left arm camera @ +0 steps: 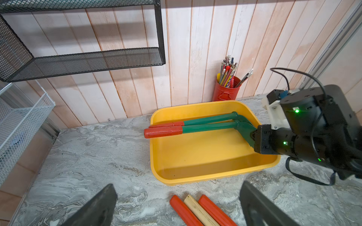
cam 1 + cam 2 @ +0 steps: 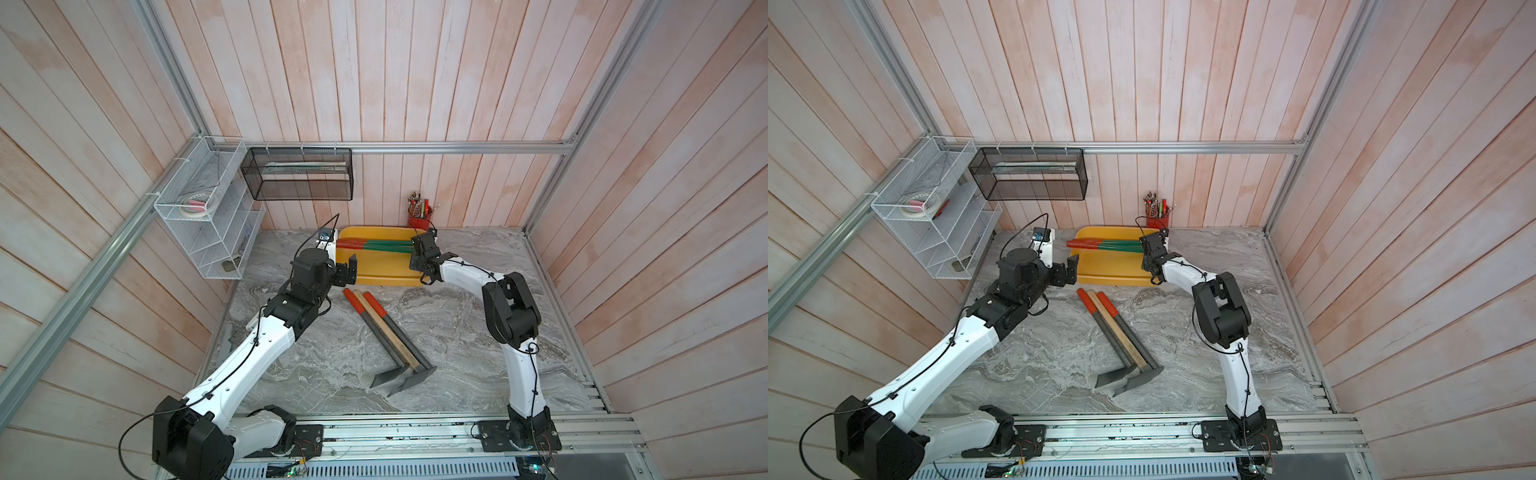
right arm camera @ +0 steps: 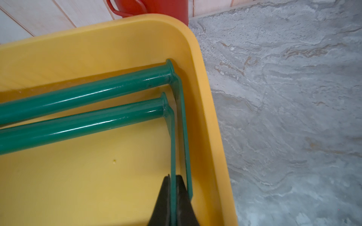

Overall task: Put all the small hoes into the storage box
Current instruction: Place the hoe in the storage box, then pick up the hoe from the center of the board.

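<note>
Right arm is over the storage box (image 1: 195, 154), the yellow tub at the back of the table (image 2: 457, 332). The right gripper (image 3: 173, 177) has its jaws pressed together, pinching the thin green blade of the small hoe (image 1: 207, 128). The right wrist view shows it plainly, with blade edge sandwiched between the two black fingers (image 3: 163, 197). The small hoe sits inside the box. Its blade stands near the end wall by the right arm, and its green shaft runs the length of the tub. Its red grip pokes out past the rim at the opposite end. A second green hoe (image 1: 207, 119) lies just beside it, closer to the wall and parallel.

Over on the other side, the left gripper (image 2: 348, 270) hovers near the box's left end, jaws spread wide and holding nothing.

In front of the box, three long-handled tools (image 2: 386, 332) lie side by side on the table, a wooden handle between two red grips, dark blades toward the front. A red pencil cup (image 1: 226, 90) stands behind the box against the wall.
</note>
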`<state>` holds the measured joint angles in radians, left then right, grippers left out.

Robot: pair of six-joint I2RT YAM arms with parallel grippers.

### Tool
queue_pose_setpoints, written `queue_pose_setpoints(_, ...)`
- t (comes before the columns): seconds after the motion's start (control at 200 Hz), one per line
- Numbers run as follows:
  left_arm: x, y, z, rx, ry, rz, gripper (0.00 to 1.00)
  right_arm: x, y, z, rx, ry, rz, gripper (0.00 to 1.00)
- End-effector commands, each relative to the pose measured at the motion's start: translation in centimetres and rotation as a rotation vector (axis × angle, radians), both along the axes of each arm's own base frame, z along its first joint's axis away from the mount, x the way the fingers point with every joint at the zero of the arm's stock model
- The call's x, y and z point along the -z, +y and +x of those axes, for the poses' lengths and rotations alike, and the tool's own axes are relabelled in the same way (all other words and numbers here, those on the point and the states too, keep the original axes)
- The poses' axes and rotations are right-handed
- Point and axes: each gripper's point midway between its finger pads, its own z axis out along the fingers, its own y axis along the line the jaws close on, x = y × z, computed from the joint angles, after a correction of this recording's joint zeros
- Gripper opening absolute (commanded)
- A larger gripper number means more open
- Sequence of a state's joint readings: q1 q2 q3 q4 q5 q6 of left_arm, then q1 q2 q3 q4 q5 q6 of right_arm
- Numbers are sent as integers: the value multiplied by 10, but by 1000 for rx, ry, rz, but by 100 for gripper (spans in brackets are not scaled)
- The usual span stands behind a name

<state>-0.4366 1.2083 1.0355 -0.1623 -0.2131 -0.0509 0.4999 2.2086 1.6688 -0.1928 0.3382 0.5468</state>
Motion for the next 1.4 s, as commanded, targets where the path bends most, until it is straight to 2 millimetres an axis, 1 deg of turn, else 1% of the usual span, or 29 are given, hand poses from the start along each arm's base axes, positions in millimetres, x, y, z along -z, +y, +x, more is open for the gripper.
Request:
queue_pose_setpoints(0.0,0,-2,1,9,13,-18,100,-31,-5,19,22,-113,18,0)
queue_pose_setpoints(0.16,0,-2,1,8,13,-16,100,-36,-2,26,-7,-132,-8,0)
queue_pose_setpoints(0.26,0,-2,1,7,13,-16,100,-39,0,27,-19,-137,-4,14)
queue_pose_setpoints(0.34,0,-1,1,5,14,-16,100,-42,2,27,-28,-143,1,19)
queue_pose_setpoints(0.445,2,-3,1,11,19,-18,100,-53,9,28,-62,-171,33,27)
queue_pose_setpoints(0.54,3,-2,1,9,23,-16,100,-75,13,29,-94,-218,40,31)
queue_pose_setpoints(0.66,5,-3,0,14,21,-18,100,-122,12,25,-118,-310,54,35)
queue_pose_setpoints(0.73,10,-4,1,19,28,-17,100,-149,11,15,-139,-359,55,36)
queue_pose_setpoints(0.74,12,-5,1,21,31,-16,100,-156,11,13,-142,-369,54,36)
queue_pose_setpoints(0.76,14,-5,2,22,33,-16,100,-161,11,9,-153,-375,50,36)
queue_pose_setpoints(0.79,16,-6,3,24,36,-16,100,-173,12,1,-175,-388,51,36)
queue_pose_setpoints(0.855,20,-6,5,18,35,-14,100,-187,20,-24,-262,-386,66,36)
queue_pose_setpoints(0.885,22,-6,6,17,29,-17,100,-188,27,-39,-326,-378,65,35)
queue_pose_setpoints(0.905,21,-6,6,10,25,-48,100,-189,31,-50,-366,-373,63,35)
queue_pose_setpoints(0.94,21,-7,6,12,13,-65,100,-185,35,-69,-422,-350,48,35)
queue_pose_setpoints(0.97,20,-7,7,12,-4,-86,100,-175,37,-86,-462,-317,32,35)
queue_pose_setpoints(1.01,18,-6,7,13,-26,-121,100,-170,36,-109,-492,-286,23,35)
queue_pose_setpoints(1.02,18,-5,7,11,-28,-129,100,-166,36,-115,-498,-270,20,35)
queue_pose_setpoints(1.03,18,-5,8,9,-32,-138,100,-166,36,-120,-502,-264,21,35)
queue_pose_setpoints(1.07,18,-3,9,8,-44,-172,100,-155,34,-144,-518,-212,21,35)
queue_pose_setpoints(1.14,21,-4,13,22,-48,-210,100,-135,26,-183,-508,-107,30,35)
queue_pose_setpoints(1.195,25,-7,16,44,-41,-221,100,-119,26,-214,-505,-23,51,34)
queue_pose_setpoints(1.275,33,-13,22,60,-18,-229,100,-99,33,-259,-520,80,81,34)
queue_pose_setpoints(1.29,35,-12,24,57,-13,-229,100,-97,33,-263,-522,94,86,34)
queue_pose_setpoints(1.3,37,-12,25,53,-9,-229,100,-93,35,-270,-523,114,90,34)
queue_pose_setpoints(1.345,40,-13,28,46,0,-230,100,-83,39,-290,-539,179,98,33)
queue_pose_setpoints(1.395,42,-14,31,47,4,-230,100,-76,45,-310,-557,235,94,32)
